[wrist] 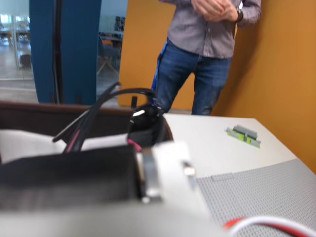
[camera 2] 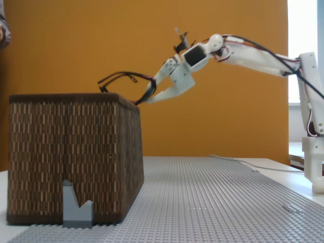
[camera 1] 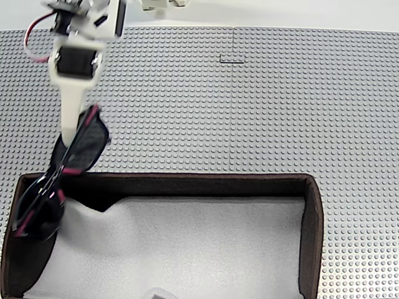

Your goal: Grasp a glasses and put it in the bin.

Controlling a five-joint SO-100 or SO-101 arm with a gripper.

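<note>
In a fixed view from above, the glasses (camera 1: 84, 146) hang tilted, one dark lens over the grey plate and the other lens over the bin's (camera 1: 187, 182) left corner. My gripper (camera 1: 65, 144) is shut on their frame at the rim of one lens. In a fixed view from the side, the gripper (camera 2: 145, 98) holds the glasses (camera 2: 121, 76) just above the top right edge of the bin (camera 2: 76, 152), with their thin arms reaching out over it. The wrist view shows the black arms of the glasses (wrist: 98, 106) over the bin's brown rim (wrist: 39, 109) and pale lining.
A grey studded baseplate (camera 1: 249, 112) covers the table behind and to the right of the bin. A small grey block (camera 2: 77, 207) stands against the bin's front wall. A person (wrist: 202, 44) stands beyond the table. A small green-grey piece (wrist: 243, 136) lies on the white tabletop.
</note>
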